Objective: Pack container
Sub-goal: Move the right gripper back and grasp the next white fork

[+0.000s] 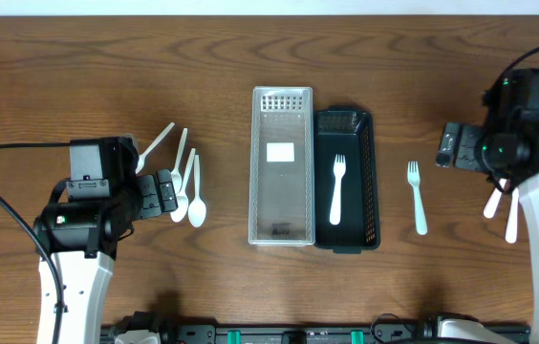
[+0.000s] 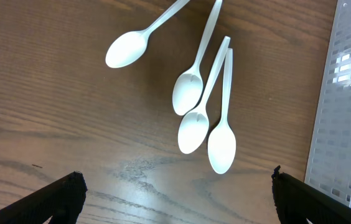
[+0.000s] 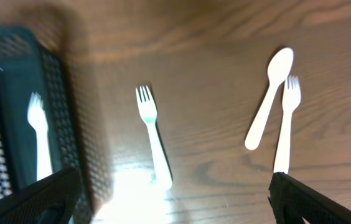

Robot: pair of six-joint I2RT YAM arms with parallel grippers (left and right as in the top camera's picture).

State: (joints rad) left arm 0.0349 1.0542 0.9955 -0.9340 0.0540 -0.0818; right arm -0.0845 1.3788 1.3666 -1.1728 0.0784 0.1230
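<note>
A clear perforated tray [image 1: 282, 96] and a black mesh tray [image 1: 373, 182] stand side by side mid-table. One white fork [image 1: 337, 188] lies in the black tray; it also shows in the right wrist view [image 3: 37, 134]. Several white spoons [image 1: 189, 186] lie at the left and show in the left wrist view [image 2: 193, 127]. My left gripper [image 1: 169, 194] is open and empty, just short of them [image 2: 178, 190]. A loose white fork [image 1: 417, 196] lies right of the black tray [image 3: 152, 134]. My right gripper [image 1: 449, 146] is open and empty above it [image 3: 172, 196].
A white spoon [image 1: 492, 203] and another white fork [image 1: 512, 220] lie at the far right, partly under my right arm; both show in the right wrist view [image 3: 267, 99] [image 3: 285, 121]. The clear tray's wall [image 2: 350, 106] is at the right edge of the left wrist view.
</note>
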